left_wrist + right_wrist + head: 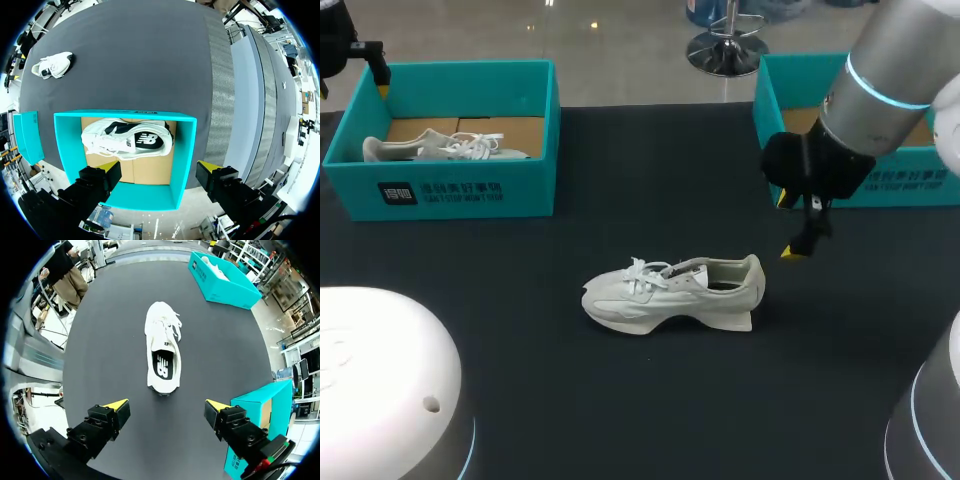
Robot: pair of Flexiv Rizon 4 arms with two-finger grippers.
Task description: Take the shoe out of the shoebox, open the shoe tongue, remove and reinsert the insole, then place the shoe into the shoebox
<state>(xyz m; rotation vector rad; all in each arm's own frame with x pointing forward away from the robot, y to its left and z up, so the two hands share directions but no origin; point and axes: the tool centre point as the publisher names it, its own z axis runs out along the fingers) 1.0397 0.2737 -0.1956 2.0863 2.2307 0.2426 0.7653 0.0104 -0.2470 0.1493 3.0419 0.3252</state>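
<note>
Right wrist view shows the right gripper (167, 406) spread wide and holding nothing, while the white shoe (162, 352) stands on its sole mid-way across the table (620, 400), just left of the gripper, heel toward it, outside the far-right shoebox (770, 95).

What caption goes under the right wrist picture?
Open right gripper facing the heel of a white shoe on the black table.

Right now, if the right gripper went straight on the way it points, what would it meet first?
Probably the white lace-up sneaker on the black table, near its heel opening; depth is uncertain.
</note>
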